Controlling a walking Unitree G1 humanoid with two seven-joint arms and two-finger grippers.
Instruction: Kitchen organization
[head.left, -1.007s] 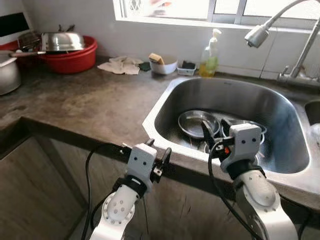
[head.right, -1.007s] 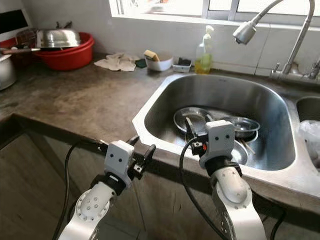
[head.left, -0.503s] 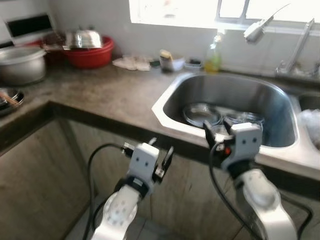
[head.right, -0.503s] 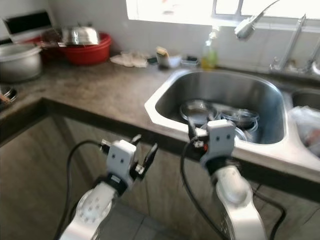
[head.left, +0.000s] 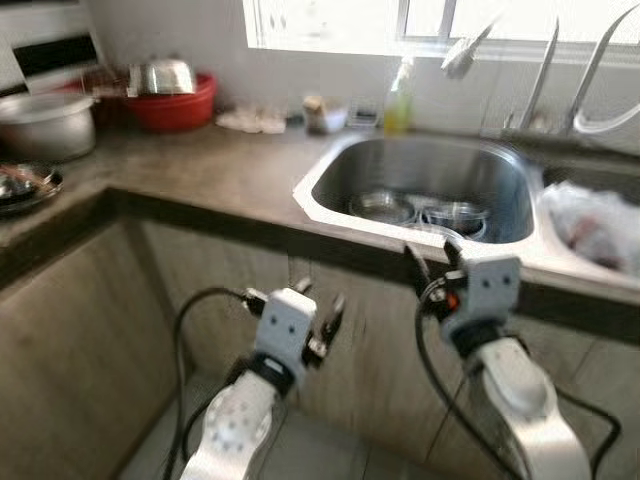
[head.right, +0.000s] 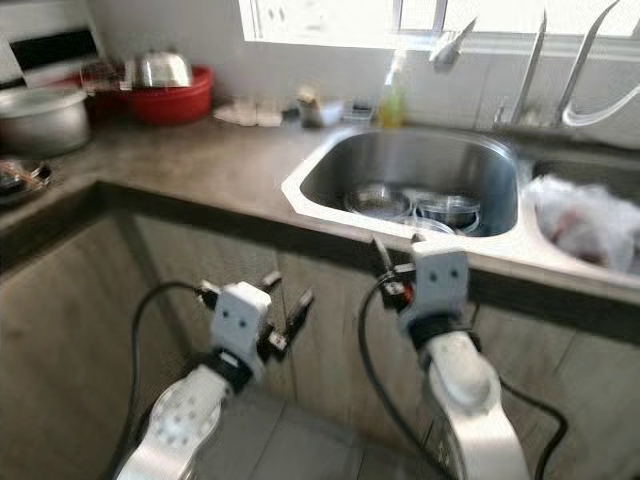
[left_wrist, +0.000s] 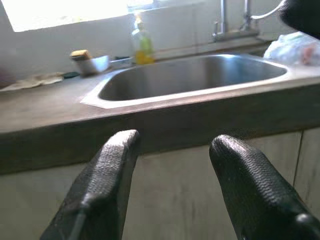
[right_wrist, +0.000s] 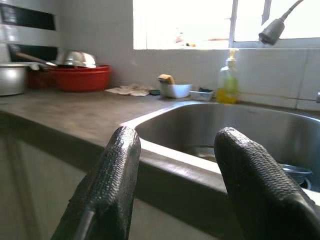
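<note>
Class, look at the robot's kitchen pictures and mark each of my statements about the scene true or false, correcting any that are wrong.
1. The sink holds metal bowls. True.
2. The red basin sits inside the sink. False: it stands on the counter near the back wall, with a metal pot in it.
3. The left gripper has its fingers open and holds nothing. True.
4. The right gripper is shut on a bowl. False: its fingers are open and empty, in front of the counter edge.
5. The soap bottle stands behind the sink by the wall. True.
</note>
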